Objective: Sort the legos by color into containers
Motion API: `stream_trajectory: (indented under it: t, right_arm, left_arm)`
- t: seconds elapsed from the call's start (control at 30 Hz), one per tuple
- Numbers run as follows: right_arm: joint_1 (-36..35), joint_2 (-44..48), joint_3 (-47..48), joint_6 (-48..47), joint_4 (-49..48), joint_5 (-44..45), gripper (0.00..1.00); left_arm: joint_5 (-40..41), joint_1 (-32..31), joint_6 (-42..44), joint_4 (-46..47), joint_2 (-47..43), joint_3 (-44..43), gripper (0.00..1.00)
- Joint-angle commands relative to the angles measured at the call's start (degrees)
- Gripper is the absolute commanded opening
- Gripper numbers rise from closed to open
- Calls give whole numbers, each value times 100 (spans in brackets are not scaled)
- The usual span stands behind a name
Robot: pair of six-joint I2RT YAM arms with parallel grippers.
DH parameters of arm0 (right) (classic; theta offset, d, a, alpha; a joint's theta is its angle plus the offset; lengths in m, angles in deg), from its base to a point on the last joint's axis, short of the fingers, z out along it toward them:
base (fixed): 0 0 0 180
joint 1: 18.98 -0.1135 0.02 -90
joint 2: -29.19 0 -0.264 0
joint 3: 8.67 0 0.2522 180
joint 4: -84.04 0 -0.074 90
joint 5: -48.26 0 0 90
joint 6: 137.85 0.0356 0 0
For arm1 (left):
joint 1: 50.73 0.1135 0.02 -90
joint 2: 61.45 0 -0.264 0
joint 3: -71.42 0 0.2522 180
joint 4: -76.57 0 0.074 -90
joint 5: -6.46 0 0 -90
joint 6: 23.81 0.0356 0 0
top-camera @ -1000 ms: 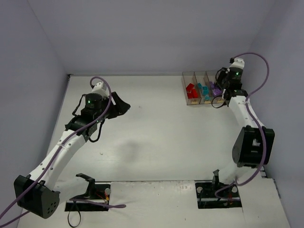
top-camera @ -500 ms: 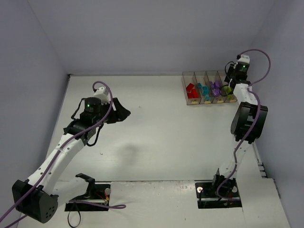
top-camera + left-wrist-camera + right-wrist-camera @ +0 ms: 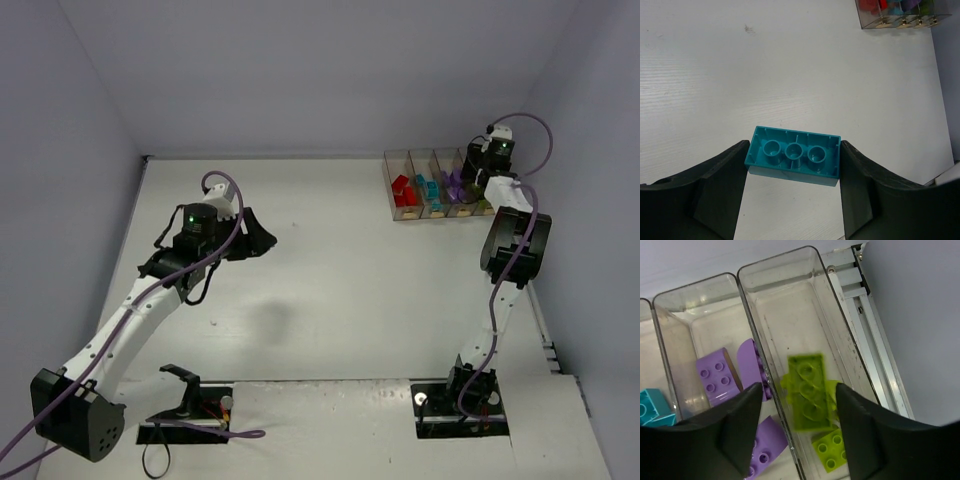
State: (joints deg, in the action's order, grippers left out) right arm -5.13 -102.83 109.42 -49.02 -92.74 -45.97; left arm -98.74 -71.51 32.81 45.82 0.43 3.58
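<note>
In the left wrist view my left gripper (image 3: 792, 152) is shut on a teal lego (image 3: 792, 156), held by its short ends above the white table, hollow underside facing the camera. The overhead view shows that gripper (image 3: 262, 232) at mid-left. The containers (image 3: 438, 185) stand at the back right, holding red (image 3: 404, 191), teal (image 3: 428, 190) and purple legos (image 3: 453, 186). My right gripper (image 3: 799, 390) hovers open over the rightmost container (image 3: 840, 325). A blurred lime lego (image 3: 807, 390) is loose between its fingers, above another lime lego (image 3: 829, 450). Purple legos (image 3: 715, 375) lie in the neighbouring container.
A metal rail (image 3: 865, 340) runs along the right of the containers, close to the side wall. The containers' front (image 3: 900, 15) shows at the top right of the left wrist view. The arm bases (image 3: 460, 400) and cables sit at the near edge.
My right gripper moved from the purple container to the rightmost one and opened, letting go of the lime lego. The left arm shifted slightly, still holding the teal lego.
</note>
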Motion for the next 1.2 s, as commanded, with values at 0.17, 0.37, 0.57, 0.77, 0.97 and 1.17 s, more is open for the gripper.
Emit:
stream_trajectory:
  t: [0.17, 0.37, 0.57, 0.77, 0.97, 1.17]
  right_arm:
    - [-13, 958, 79, -138, -185, 54, 62]
    - [-356, 2186, -747, 37, -80, -568, 62]
    - [-1311, 3516, -1852, 722, -44, -1456, 62]
    - [-2499, 4466, -2699, 1294, -396, -2002, 63]
    - [-3651, 5019, -3120, 1488, -536, -2231, 63]
    - [-4601, 5257, -3507, 1523, -1010, -2030, 63]
  left_arm:
    - [-176, -23, 192, 460, -63, -216, 0]
    - [-220, -23, 219, 627, -72, -287, 0]
    - [-44, -32, -668, 846, -1, -480, 0]
    - [-369, -93, -1390, 1365, 192, -638, 0]
    - [-317, -102, -1731, 1207, 306, -972, 0]
    - [-326, -146, -2883, 1883, 455, -885, 6]
